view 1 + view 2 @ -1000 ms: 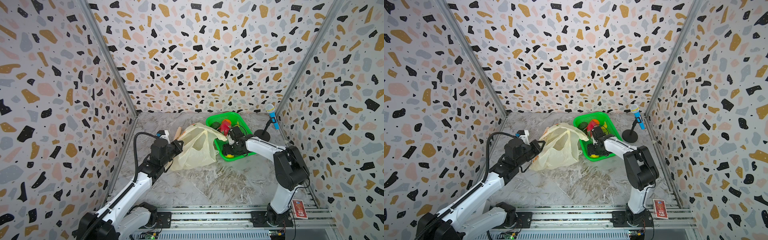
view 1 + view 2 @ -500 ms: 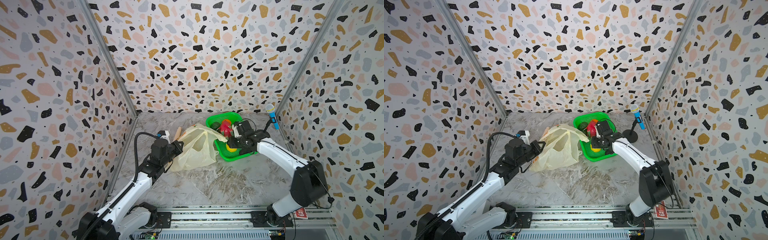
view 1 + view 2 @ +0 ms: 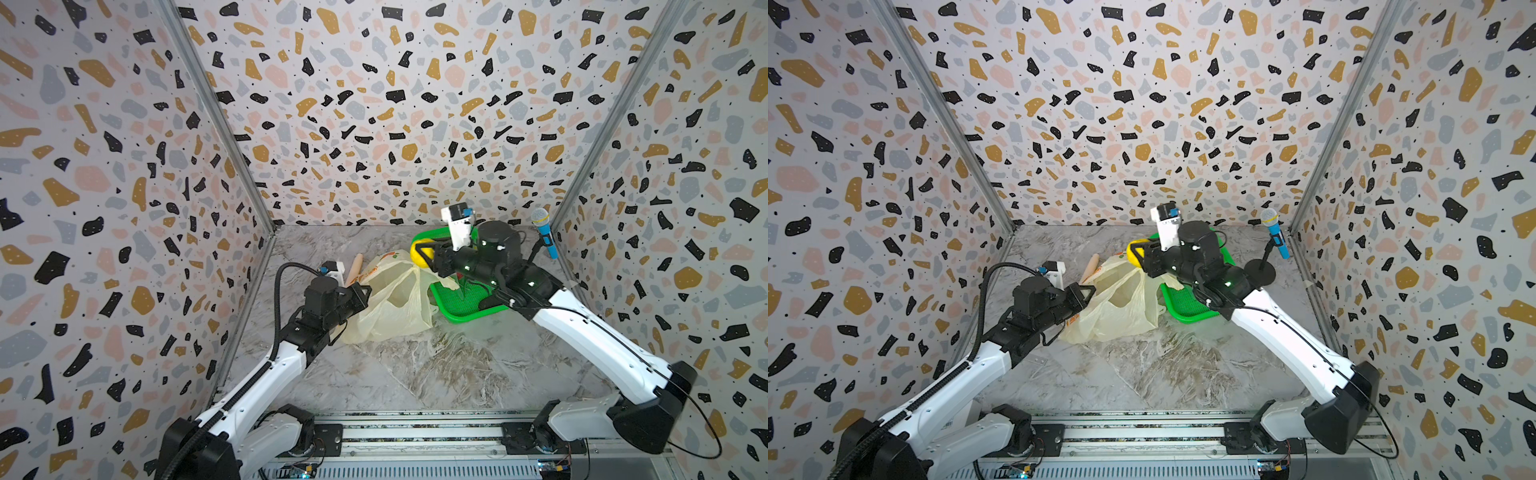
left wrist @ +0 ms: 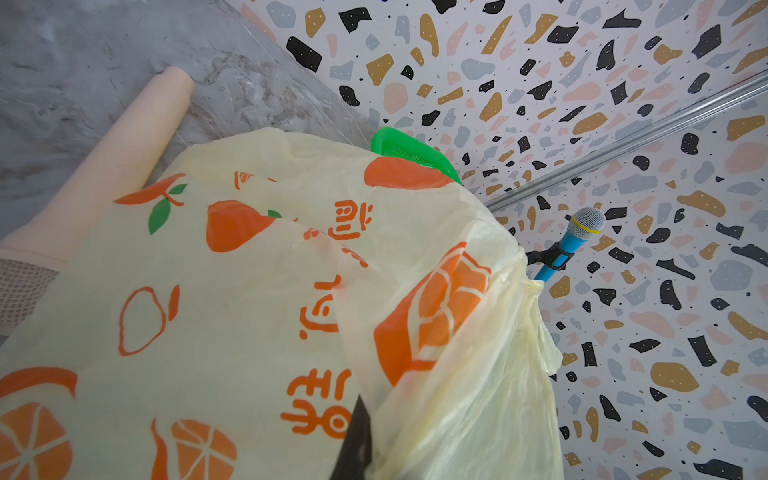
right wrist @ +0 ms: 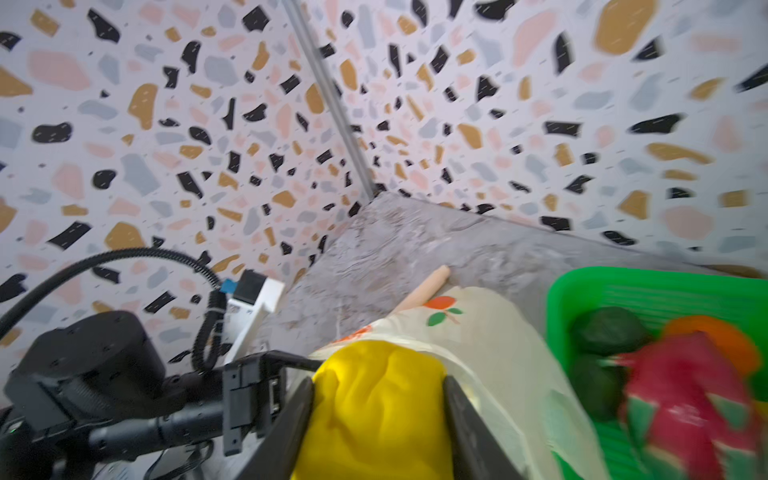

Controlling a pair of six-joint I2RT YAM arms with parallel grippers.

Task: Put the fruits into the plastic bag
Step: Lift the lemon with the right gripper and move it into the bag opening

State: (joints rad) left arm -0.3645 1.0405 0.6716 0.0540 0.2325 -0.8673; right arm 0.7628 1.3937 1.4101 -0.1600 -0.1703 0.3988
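The lemon (image 5: 374,407) is clamped between the two fingers of the right gripper (image 3: 422,251), which is closed on its sides. It is held off the floor, just beside the upper fold of the bag (image 3: 395,303) and at the corner of the basket (image 3: 465,303) that faces the bag. The right arm is stretched from the front right toward the rear middle, its forearm is carried over the basket and its gripper is pointed toward the bag. The bag is slumped on the marbled floor between the two arms, touching the basket. Its left edge is pinched by the fully closed left gripper (image 3: 363,291), which is held low and pointed toward the right arm. A dragon fruit (image 5: 685,395), an orange (image 5: 715,332) and dark avocados (image 5: 606,332) are seen, blurred, in the basket. A stick (image 3: 356,266) is partly covered by the bag
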